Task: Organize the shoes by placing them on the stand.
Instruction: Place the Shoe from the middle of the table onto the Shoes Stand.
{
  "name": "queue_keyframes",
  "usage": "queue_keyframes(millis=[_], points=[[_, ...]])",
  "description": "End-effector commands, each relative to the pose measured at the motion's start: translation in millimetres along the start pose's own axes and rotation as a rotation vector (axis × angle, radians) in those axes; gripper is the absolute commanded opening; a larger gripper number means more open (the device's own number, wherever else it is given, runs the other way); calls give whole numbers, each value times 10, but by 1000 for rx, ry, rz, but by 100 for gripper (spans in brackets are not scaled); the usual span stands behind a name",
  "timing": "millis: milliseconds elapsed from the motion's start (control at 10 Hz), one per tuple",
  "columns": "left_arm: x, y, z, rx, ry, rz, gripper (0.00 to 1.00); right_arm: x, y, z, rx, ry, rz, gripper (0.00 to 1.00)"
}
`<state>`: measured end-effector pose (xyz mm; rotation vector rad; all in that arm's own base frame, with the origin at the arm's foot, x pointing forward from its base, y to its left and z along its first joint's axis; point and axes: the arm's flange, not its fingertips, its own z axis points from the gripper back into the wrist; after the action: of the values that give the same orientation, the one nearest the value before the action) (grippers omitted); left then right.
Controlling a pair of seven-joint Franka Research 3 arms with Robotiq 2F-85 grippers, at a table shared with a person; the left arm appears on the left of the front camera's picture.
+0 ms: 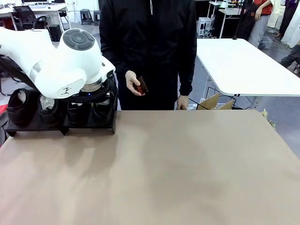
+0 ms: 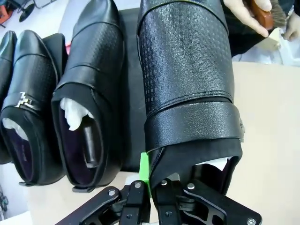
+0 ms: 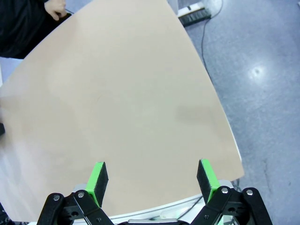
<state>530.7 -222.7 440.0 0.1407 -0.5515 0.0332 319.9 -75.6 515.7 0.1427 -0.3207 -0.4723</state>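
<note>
At the left of the front view, the big white left arm [image 1: 61,65] is reaching over the black stand [image 1: 89,125]. The stand is sitting at the far left edge of the tan table [image 1: 187,164]. Black shoes are standing on it in a row, and the arm is hiding part of them. One shoe [image 1: 18,105] is showing at the far left of the stand.

In the left wrist view, the left gripper [image 2: 149,185] is sitting at the bottom middle of the frame. Its jaws are squeezed tight on the back rim of a shiny black shoe [image 2: 187,75] that is filling the middle and right. A green pad [image 2: 144,168] is pressing on that rim. Three more shoes are lying beside it at the left, one [image 2: 89,93] with white paper inside, one [image 2: 28,98] with a silver buckle and one cut off by the frame edge.

In the right wrist view, the right gripper [image 3: 152,180] is hanging above the bare tan table with its jaws spread wide and nothing between them.

A person in black is standing at the top middle of the front view. One hand [image 1: 133,83] is holding a small brown thing [image 1: 142,86].
</note>
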Motion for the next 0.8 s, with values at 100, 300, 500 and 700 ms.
queue_keyframes(millis=[100, 300, 500, 700], points=[[105, -90, -82, 23, -54, 18, 0, 5, -4, -5, 10, 1, 5, 100], [126, -85, -140, 33, -67, 32, 0, 5, -4, -5, 10, 1, 5, 100], [143, -77, -197, 34, -71, 35, 0, 5, -4, -5, 10, 1, 5, 100], [155, -69, -246, 29, -55, 39, 0, 5, -4, -5, 10, 1, 5, 100]])
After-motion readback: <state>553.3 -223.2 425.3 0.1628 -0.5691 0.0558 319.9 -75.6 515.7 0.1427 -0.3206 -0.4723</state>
